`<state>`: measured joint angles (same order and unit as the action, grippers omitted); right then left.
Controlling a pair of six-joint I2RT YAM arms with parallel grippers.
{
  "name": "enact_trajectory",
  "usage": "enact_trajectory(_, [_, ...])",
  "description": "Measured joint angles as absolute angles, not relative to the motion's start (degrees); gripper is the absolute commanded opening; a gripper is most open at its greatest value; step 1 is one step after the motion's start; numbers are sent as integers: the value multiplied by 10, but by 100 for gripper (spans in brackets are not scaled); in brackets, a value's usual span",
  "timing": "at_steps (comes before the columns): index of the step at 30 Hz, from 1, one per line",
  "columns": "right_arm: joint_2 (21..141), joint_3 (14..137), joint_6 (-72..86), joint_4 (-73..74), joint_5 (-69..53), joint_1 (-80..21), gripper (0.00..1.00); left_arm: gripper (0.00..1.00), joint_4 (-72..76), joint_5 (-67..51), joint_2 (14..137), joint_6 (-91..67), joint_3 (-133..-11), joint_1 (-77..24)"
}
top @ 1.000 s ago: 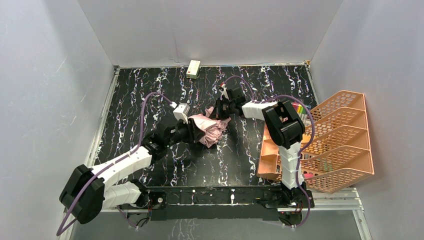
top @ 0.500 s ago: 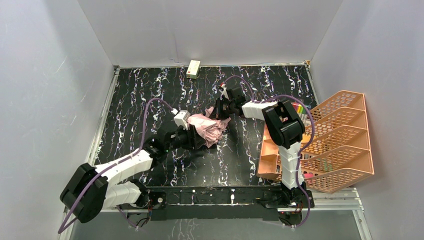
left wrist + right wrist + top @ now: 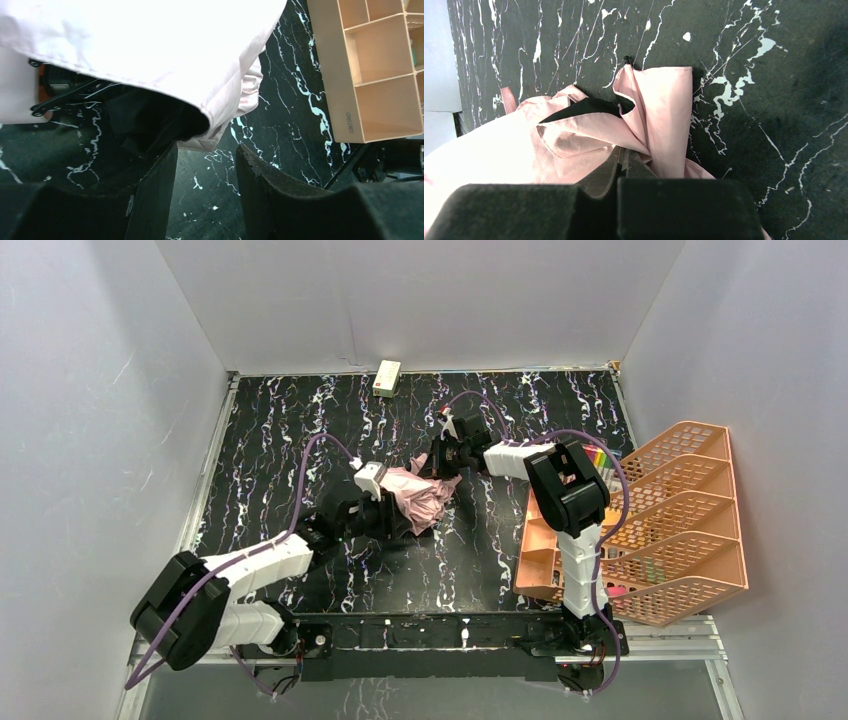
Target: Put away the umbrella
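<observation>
Seen from above, the umbrella [image 3: 420, 495] lies crumpled near the middle of a black, white-veined table [image 3: 280, 440], a loose heap of pale pink fabric with black showing underneath. The two arms reach in from either side.

The left gripper [image 3: 388, 518] sits low at the near left edge of the heap. In its wrist view the left gripper [image 3: 205, 152] stands moderately open, with bare table [image 3: 290, 100] visible through the gap between its two dark fingers [image 3: 150, 200]. It holds nothing. The umbrella's [image 3: 165, 45] pink canopy hangs just above the fingertips, and its black underside touches or nearly touches the tip of one finger; which of the two cannot be told.

The right gripper [image 3: 443, 465] meets the far right side of the heap. In its wrist view the right gripper [image 3: 624, 156] is closed, its fingers [image 3: 601, 175] pressed together with a fold of the umbrella's [image 3: 659, 110] pink fabric pinched between the tips. A rib tip pokes out at the far edge of the fabric, against the table [image 3: 774, 100].

An orange mesh rack [image 3: 690, 500] stands at the table's right edge, well apart from the umbrella; its compartments [image 3: 330, 75] show in a corner of the left wrist view. A small cream box [image 3: 387, 377] lies at the far edge.
</observation>
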<state>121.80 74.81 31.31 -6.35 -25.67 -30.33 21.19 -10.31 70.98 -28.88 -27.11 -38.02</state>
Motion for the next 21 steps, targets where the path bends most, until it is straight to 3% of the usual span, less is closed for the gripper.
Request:
enact_trajectory(3, [1218, 748, 313, -63, -257, -303, 0, 48, 198, -89, 698, -278, -272, -380])
enact_trajectory(13, [1218, 748, 313, -63, -257, -303, 0, 68, 175, -70, 692, -253, -285, -380])
enact_trajectory(18, [1218, 748, 312, -63, -257, -303, 0, 68, 168, -63, 695, -244, -294, -380])
enact_trajectory(21, [1218, 749, 312, -63, -257, -303, 0, 62, 163, -60, 695, -240, -295, -380])
